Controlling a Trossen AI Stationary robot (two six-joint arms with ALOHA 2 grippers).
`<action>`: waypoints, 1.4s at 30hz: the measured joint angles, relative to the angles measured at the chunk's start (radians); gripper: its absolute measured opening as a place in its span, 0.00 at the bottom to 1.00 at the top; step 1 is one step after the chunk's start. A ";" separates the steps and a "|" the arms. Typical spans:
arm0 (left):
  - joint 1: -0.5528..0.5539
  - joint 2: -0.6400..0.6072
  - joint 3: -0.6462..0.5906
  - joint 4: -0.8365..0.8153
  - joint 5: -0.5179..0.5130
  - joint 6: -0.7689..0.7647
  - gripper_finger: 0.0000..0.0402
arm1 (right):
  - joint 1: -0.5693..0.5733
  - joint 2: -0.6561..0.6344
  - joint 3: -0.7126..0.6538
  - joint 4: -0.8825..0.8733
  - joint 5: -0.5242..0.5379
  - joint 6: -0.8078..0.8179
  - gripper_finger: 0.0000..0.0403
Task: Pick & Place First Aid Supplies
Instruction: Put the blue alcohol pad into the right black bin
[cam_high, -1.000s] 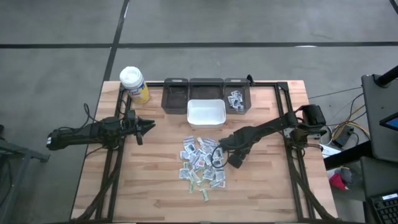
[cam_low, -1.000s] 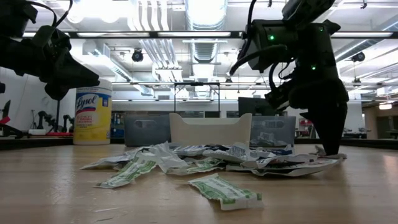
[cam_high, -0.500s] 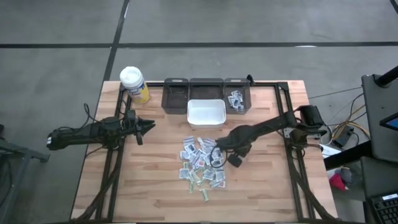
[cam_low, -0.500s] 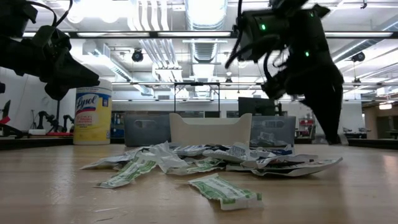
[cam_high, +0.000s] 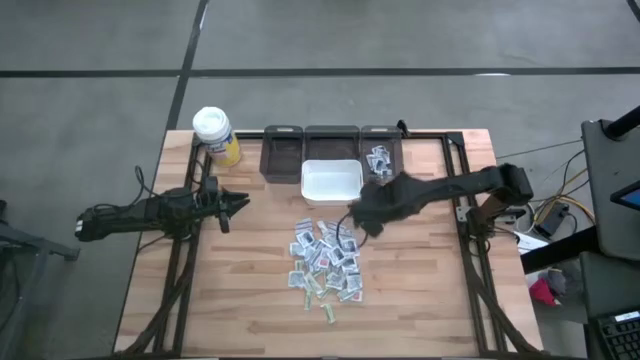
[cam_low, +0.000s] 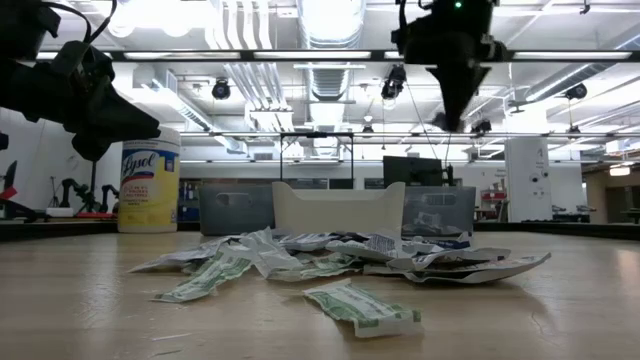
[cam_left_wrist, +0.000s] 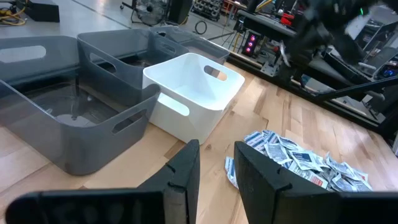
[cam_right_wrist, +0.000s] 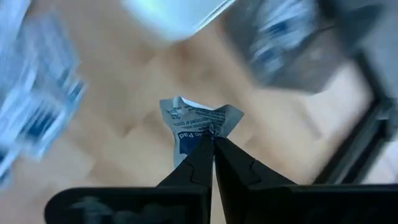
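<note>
The first aid supplies lie as a loose pile of small white packets (cam_high: 325, 262) in the middle of the wooden table, also seen in the low view (cam_low: 340, 260) and the left wrist view (cam_left_wrist: 298, 162). My right gripper (cam_high: 364, 226) hangs high above the pile's far right side (cam_low: 453, 122), shut on one white packet with blue print (cam_right_wrist: 189, 121). My left gripper (cam_high: 243, 203) waits open at the table's left, its fingers (cam_left_wrist: 186, 171) pointing toward the bins. My right gripper pinches the packet's crumpled lower edge (cam_right_wrist: 210, 132) between its two fingertips. The fingers slant down from above. The packet sticks out past the fingertips, lifted clear of the table and the pile.
A white bin (cam_high: 332, 181) stands just beyond the pile. Behind it is a row of three grey bins (cam_high: 300, 150), the right one holding a few packets (cam_high: 380, 160). A white-capped yellow bottle (cam_high: 215, 135) stands at the far left corner.
My right gripper has risen from the table at the pile's right edge, high above it, and gone toward the far edge and the white bin, tipping steeper. It carries one packet up with it. The pile stays where it was.
</note>
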 joint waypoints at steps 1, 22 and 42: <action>0.000 0.000 0.000 0.000 0.000 0.000 0.23 | -0.020 -0.015 0.005 -0.002 0.028 0.003 0.02; 0.000 0.000 0.000 0.000 0.000 0.000 0.23 | -0.708 -0.058 -0.085 0.409 -0.337 -0.114 0.02; 0.000 0.000 0.000 0.000 0.000 0.000 0.23 | -0.773 0.042 -0.222 0.522 -0.418 -0.104 0.02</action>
